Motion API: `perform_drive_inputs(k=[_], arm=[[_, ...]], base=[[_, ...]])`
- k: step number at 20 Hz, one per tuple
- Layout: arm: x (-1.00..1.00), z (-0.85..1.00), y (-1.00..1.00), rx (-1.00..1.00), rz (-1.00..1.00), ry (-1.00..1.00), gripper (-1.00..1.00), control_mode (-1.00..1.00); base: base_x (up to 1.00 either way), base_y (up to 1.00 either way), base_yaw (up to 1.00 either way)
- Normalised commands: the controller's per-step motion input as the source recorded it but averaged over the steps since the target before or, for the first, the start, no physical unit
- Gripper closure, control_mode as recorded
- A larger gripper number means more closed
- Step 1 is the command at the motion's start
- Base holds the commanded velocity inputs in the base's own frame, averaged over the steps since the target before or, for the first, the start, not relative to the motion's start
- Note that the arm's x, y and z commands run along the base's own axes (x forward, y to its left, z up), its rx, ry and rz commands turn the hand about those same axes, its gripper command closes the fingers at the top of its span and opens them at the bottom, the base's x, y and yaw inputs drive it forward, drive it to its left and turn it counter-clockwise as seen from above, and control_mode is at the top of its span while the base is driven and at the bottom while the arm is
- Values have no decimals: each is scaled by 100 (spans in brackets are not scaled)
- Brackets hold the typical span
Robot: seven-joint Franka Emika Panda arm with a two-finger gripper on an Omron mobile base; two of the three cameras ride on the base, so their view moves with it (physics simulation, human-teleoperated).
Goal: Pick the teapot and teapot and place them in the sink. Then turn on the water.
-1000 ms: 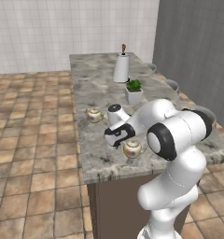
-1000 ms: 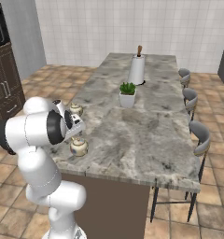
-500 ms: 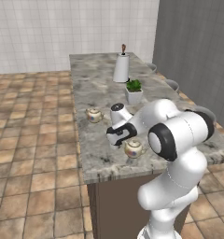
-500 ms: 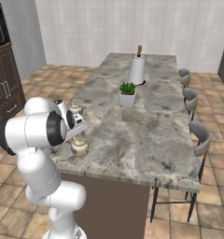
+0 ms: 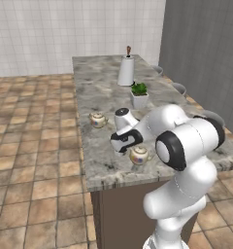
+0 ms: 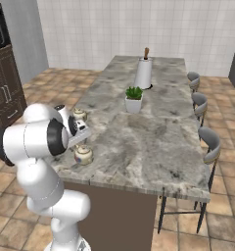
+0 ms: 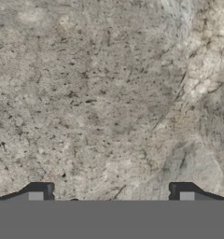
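Observation:
Two small cream teapots stand on the grey marble island. The near teapot (image 5: pixel 139 155) (image 6: pixel 83 154) sits close to the front edge, and the far teapot (image 5: pixel 97 119) (image 6: pixel 79 114) is further back on the left side. My gripper (image 5: pixel 122 142) (image 6: pixel 82 134) (image 7: pixel 111 193) hovers low over the counter between them, just left of and behind the near teapot. Its fingertips (image 7: pixel 41 191) stand wide apart and open, with only bare marble below them. The sink and the water are out of view.
A tall white canister (image 5: pixel 126 70) (image 6: pixel 143 72) and a potted plant (image 5: pixel 139 95) (image 6: pixel 133 99) stand further back on the island. Grey stools (image 6: pixel 210 142) line its right side. Dark cabinets (image 6: pixel 4 93) stand at the left, across the tiled floor.
The hand has shifted only slightly above the counter. The near teapot has moved slightly to the right; the far one stands where it was.

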Motion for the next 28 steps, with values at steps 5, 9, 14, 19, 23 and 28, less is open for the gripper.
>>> perform_drive_inputs(k=[5, 9, 14, 19, 23, 28], arm=[[-14, -3, 0, 0, -2, 0, 100, -100], [-2, -2, -1, 0, -1, 1, 100, -100], [0, 16, 0, 0, 2, 0, 100, -100], [-6, 43, 0, -1, 12, 0, 100, -100], [-6, 46, 13, -11, 30, 2, 100, -100], [-14, 40, 22, -23, 51, 2, 100, -100]], base=[[0, 0, 0], [0, 0, 0], [0, 0, 0], [0, 0, 0], [0, 0, 0], [0, 0, 0]])
